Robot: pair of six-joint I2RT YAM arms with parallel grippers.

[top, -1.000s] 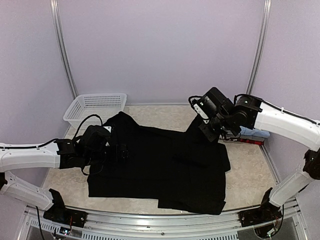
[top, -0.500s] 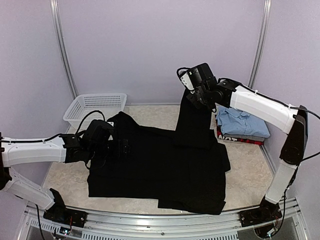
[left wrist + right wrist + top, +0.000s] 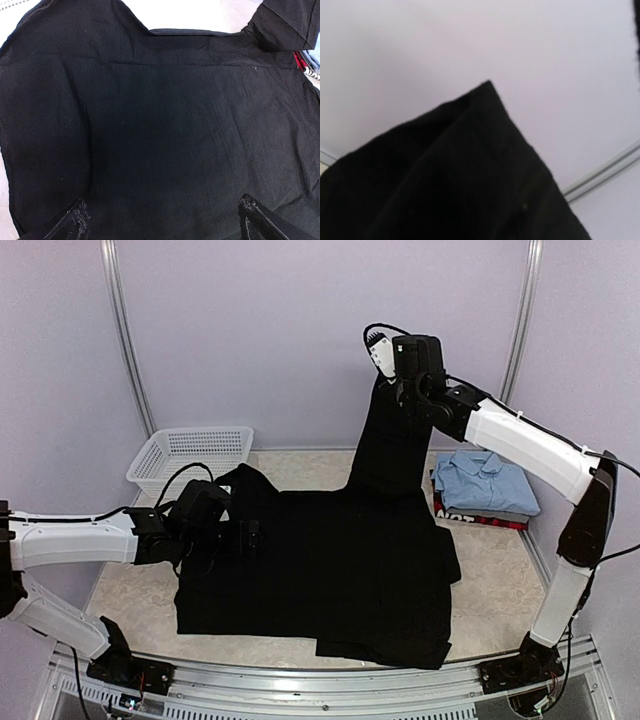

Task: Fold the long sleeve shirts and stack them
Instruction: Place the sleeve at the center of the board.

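Jaws on the right arm were clamped on a sleeve of the black shirt and held it high near the back wall, while the body lay spread on the surface. Left jaws stood wide open, holding nothing, low over the hem side. A thin pinch could let the sleeve slip, and a hard pull could drag the body out of flat. The hanging sleeve could brush the light blue shirt stacked on the red-and-black one at the right edge. Open room lay over the shirt's middle. The basket sat near the left arm.
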